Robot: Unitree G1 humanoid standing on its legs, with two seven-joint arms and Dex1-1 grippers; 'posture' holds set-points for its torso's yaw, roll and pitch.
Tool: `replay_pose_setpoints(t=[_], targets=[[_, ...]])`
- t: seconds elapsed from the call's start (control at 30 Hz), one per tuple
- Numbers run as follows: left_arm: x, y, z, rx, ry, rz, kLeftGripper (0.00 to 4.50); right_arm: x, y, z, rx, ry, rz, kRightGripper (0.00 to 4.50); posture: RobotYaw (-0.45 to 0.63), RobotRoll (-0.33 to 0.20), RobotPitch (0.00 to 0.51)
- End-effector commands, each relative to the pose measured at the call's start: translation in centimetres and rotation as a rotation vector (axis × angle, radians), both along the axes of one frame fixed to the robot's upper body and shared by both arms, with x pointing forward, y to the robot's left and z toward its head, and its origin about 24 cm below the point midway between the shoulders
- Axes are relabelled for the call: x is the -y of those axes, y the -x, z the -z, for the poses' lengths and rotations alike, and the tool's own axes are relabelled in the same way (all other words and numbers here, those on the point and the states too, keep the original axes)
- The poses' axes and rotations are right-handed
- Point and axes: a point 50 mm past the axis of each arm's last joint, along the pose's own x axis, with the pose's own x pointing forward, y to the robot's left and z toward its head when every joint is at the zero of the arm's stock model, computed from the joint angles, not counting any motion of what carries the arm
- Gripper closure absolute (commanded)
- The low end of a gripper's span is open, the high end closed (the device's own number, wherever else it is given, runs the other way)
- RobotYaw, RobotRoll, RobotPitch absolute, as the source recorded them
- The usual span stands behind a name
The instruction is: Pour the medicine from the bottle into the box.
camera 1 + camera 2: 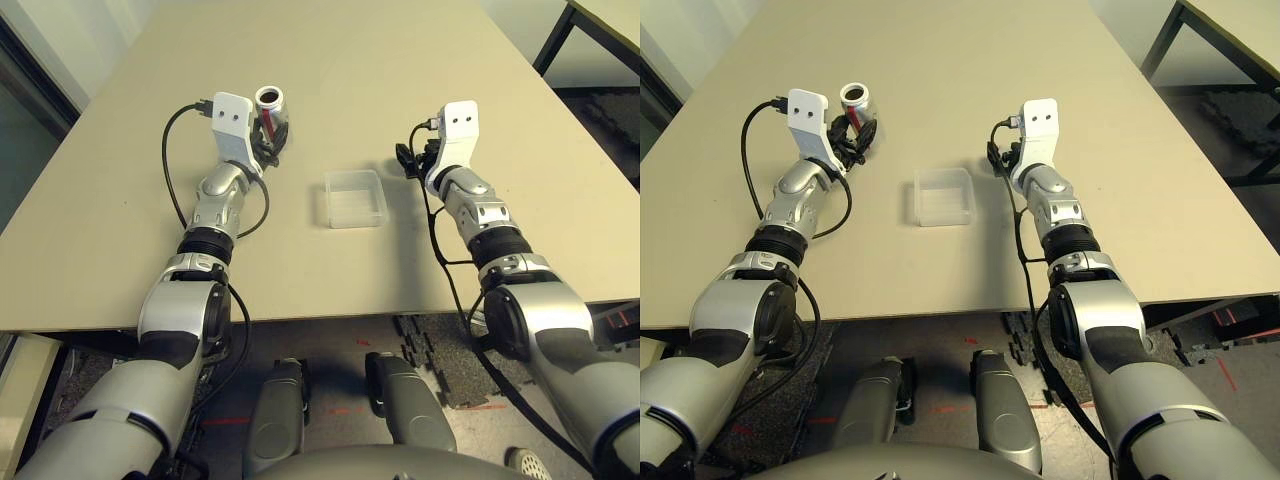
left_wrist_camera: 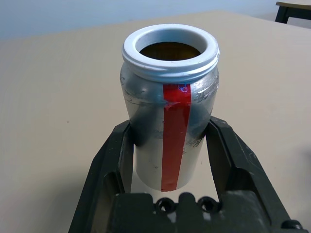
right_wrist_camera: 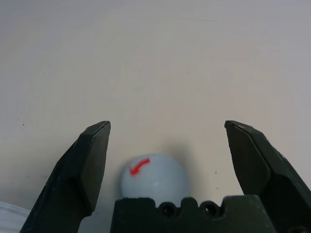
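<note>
L grip, the black two-finger left gripper [image 2: 170,126], clamped on silver cylindrical bottle w/ red stripe [image 2: 176,136], cap off. R grip, the black two-finger right gripper [image 3: 167,124], wide open, nothing held; grey round cap w/ red mark [image 3: 154,179] btwn its fingers. Clear plastic square box [image 1: 355,205] on beige table [image 1: 330,280], btwn arms. Dark floor w/ red lines [image 1: 340,350]. Bottle approx upright, long axis vertical, mouth up. Inside dark, can't make out pill. Cap partly cut off by gripper body.

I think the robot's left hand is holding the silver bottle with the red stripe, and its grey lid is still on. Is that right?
Not quite: the lid is off. The left wrist view shows the bottle with an open top, held in the left hand. The rest is right.
</note>
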Motion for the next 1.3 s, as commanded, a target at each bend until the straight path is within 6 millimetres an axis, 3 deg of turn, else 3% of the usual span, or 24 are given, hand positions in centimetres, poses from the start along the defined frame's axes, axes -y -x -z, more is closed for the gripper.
replay_pose_setpoints(t=[0.03, 0.33, 0.47, 0.53, 0.63, 0.73, 0.83, 0.93, 1.07, 1.17, 1.3], targets=[[-0.8, 0.2, 1.0, -0.037, -0.009, -0.023, 2.13, 0.5, 0.0, 0.1, 0.001, 0.007, 0.007, 0.0, -0.07, 0.0, 0.126], [-1.7, 0.1, 1.5, -0.072, 0.002, -0.065, 2.13, 2.9, 1.3, -1.3, 0.04, 0.016, 0.003, 0.0, -0.08, 0.0, 0.123], [-2.8, -0.1, 0.8, -0.065, -0.013, -0.104, 2.13, 3.8, 3.8, -2.3, -0.007, 0.072, -0.108, 0.0, -0.08, 0.0, 0.123], [-3.4, -0.4, -0.8, -0.025, -0.082, -0.112, 2.13, 4.5, 5.8, -3.1, -0.056, 0.131, -0.172, 0.0, -0.08, 0.0, 0.121], [-3.3, -0.9, -4.4, 0.083, -0.324, -0.052, 2.13, 5.0, 9.0, -3.6, -0.168, 0.221, -0.305, 0.0, -0.08, 0.0, 0.115], [-1.1, -1.1, -8.3, 0.228, -0.705, 0.093, 2.13, 4.7, 11.7, -3.1, -0.294, 0.294, -0.469, 0.0, -0.09, 0.0, 0.111], [1.5, -0.8, -10.1, 0.338, -1.069, 0.256, 2.13, 3.7, 12.6, -2.4, -0.349, 0.308, -0.543, 0.0, -0.1, 0.0, 0.103], [4.2, -0.2, -10.1, 0.43, -1.472, 0.443, 2.13, 2.4, 12.4, -1.4, -0.371, 0.312, -0.589, 0.0, -0.1, 0.0, 0.093], [6.6, 0.0, -9.0, 0.508, -1.814, 0.576, 2.13, 0.8, 11.3, -0.4, -0.359, 0.305, -0.607, 0.0, -0.11, 0.0, 0.078], [8.1, 0.0, -7.4, 0.556, -2.017, 0.651, 2.13, -0.6, 9.9, 0.0, -0.326, 0.292, -0.602, 0.0, -0.13, 0.0, 0.076], [8.9, 0.0, -5.8, 0.603, -2.124, 0.699, 2.13, -1.4, 8.8, -0.2, -0.285, 0.279, -0.585, 0.0, -0.15, 0.0, 0.072]])
